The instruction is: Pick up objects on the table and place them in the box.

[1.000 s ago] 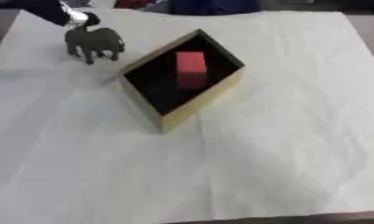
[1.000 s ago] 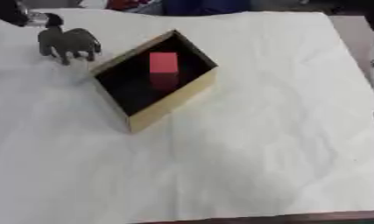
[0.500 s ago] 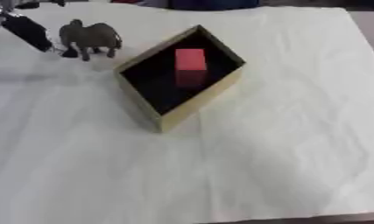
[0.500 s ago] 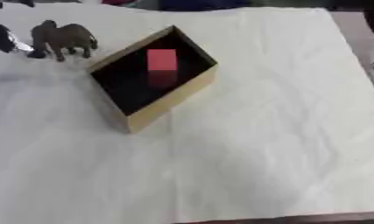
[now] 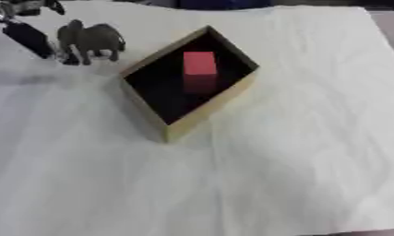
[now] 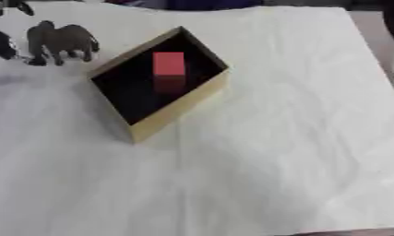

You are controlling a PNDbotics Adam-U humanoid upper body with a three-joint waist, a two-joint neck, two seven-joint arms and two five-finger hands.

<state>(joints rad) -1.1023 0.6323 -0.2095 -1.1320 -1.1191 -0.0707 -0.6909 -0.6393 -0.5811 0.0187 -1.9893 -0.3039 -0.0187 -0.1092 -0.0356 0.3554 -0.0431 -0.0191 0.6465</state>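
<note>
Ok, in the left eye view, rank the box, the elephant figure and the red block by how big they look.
1. Box, by far the largest.
2. Elephant figure.
3. Red block, smallest; it is inside the box.

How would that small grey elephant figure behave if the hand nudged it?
The small grey elephant figure stands upright on thin legs, so a sideways push would probably tip it. It looks rigid, likely keeping its shape. On the white cloth it may drag, not slide.
</note>
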